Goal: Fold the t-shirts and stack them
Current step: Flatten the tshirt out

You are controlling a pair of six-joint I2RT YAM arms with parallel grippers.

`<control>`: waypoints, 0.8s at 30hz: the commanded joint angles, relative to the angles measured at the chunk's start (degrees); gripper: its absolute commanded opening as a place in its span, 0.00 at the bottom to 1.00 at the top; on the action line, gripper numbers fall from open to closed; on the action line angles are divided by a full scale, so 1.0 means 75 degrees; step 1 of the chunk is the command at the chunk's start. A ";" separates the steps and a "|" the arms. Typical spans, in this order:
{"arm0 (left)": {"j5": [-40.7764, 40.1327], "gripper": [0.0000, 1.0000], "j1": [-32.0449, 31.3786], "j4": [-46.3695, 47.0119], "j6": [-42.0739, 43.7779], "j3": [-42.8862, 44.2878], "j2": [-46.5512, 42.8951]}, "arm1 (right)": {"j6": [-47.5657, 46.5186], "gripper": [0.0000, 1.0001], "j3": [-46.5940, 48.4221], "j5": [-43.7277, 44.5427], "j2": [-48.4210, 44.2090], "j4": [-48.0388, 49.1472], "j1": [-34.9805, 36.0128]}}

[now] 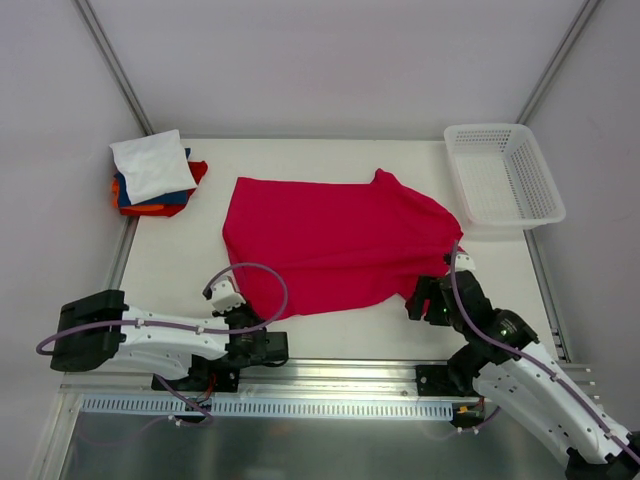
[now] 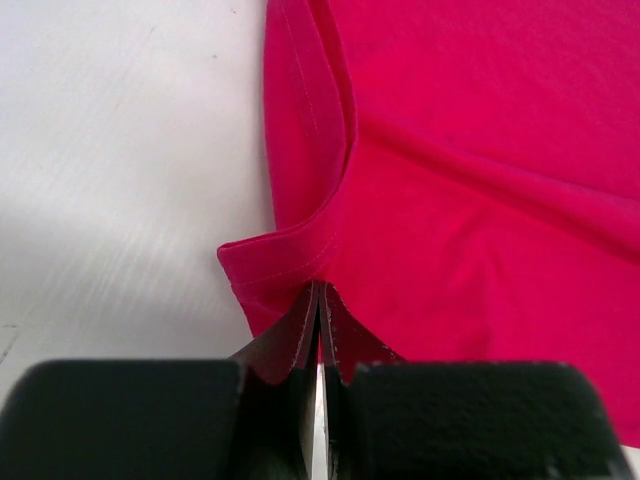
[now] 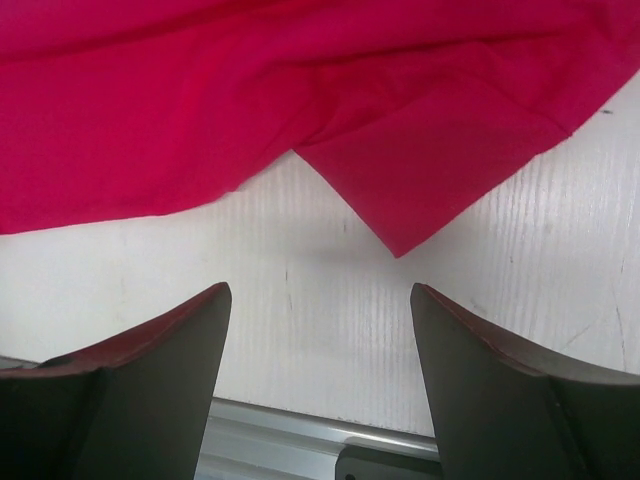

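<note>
No text, label, brand, number or sign can be read in any of the three views. The red shirt (image 1: 335, 240), the stack of folded shirts (image 1: 155, 175), the basket (image 1: 503, 130) and the table (image 1: 180, 260) all show plain, unmarked surfaces.
</note>
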 commanded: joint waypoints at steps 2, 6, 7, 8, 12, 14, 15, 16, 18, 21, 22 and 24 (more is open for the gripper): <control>-0.0250 0.00 -0.0053 -0.0092 -0.0425 0.0201 -0.0427 | 0.1058 0.77 -0.0341 0.0601 -0.0374 -0.0124 0.0069; -0.0250 0.00 -0.0018 -0.0104 -0.0249 0.0154 -0.0674 | 0.1423 0.75 -0.0763 0.0813 -0.0795 -0.0078 0.0092; -0.0250 0.00 -0.0018 -0.0104 -0.0179 0.0154 -0.0721 | 0.1459 0.74 -0.0822 0.0778 -0.0832 -0.0019 0.0092; -0.0250 0.00 -0.0006 -0.0104 -0.0167 0.0143 -0.0779 | 0.1505 0.72 -0.0915 0.0824 -0.0844 0.0005 0.0092; -0.0262 0.00 -0.0006 -0.0104 -0.0085 0.0131 -0.0862 | 0.1704 0.70 -0.1173 0.0766 -0.0739 0.0227 0.0092; -0.0251 0.00 -0.0006 -0.0115 -0.0038 0.0119 -0.0909 | 0.1798 0.70 -0.1418 0.0673 -0.0691 0.0425 0.0081; -0.0239 0.00 -0.0006 -0.0104 -0.0038 0.0119 -0.0897 | 0.1857 0.70 -0.1489 0.0649 -0.0691 0.0485 0.0092; -0.0250 0.00 -0.0006 -0.0104 -0.0026 0.0107 -0.0909 | 0.1881 0.69 -0.1560 0.0638 -0.0726 0.0543 0.0092; -0.0227 0.00 -0.0006 -0.0104 -0.0038 0.0096 -0.0944 | 0.1881 0.68 -0.1619 0.0673 -0.0738 0.0672 0.0092; -0.0204 0.00 0.0006 -0.0104 -0.0014 0.0061 -0.0967 | 0.1799 0.66 -0.1584 0.0813 -0.0645 0.0825 0.0092; -0.0204 0.00 -0.0006 -0.0104 -0.0003 0.0060 -0.0991 | 0.1752 0.65 -0.1595 0.0836 -0.0586 0.0895 0.0104; -0.0192 0.00 -0.0006 -0.0104 0.0044 0.0060 -0.1014 | 0.1717 0.65 -0.1665 0.0848 -0.0376 0.1187 0.0092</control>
